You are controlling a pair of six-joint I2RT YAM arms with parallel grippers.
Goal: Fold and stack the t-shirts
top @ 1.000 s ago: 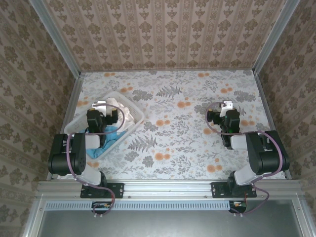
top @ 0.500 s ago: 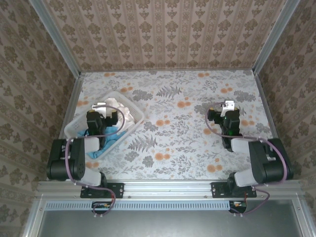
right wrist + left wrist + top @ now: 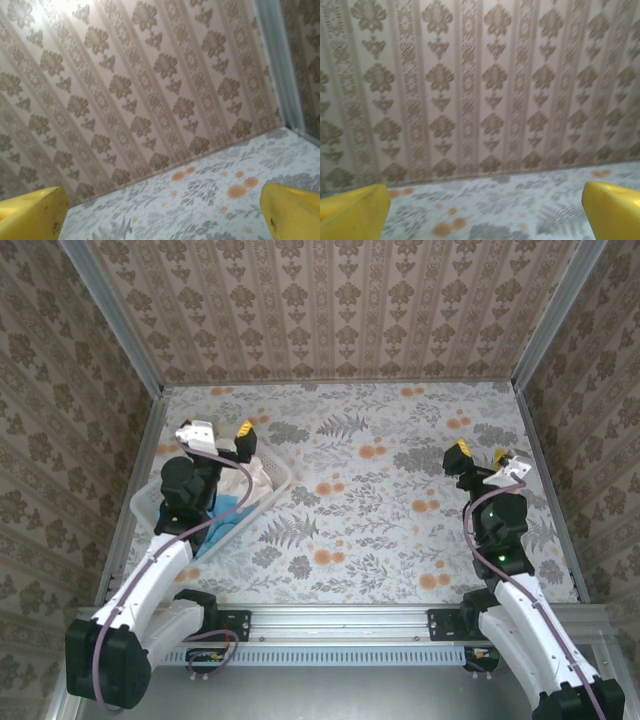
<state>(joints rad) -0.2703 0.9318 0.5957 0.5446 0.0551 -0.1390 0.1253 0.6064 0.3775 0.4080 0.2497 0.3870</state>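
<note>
Well, both t-shirts lie in the white basket [image 3: 283, 480] on the bench [image 3: 380, 520]: the cream-white shirt [image 3: 258, 472] is bunched at its far end, the sky-blue shirt [image 3: 228, 508] nearer. The left fingers [image 3: 245, 428] hang above the basket, spread wide and empty. The right fingers [image 3: 458, 451], equally wide and empty, hover well to the basket's right.

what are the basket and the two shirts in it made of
Basket: probably hard white plastic, matte; its thin rim holds a straight, stiff shape.
Cream-white t-shirt: soft woven or knit cloth, matte; it lies crumpled in folds.
Sky-blue t-shirt: likely the same kind of cloth; it sags in a limp bunch. Fibre cannot be told.
</note>
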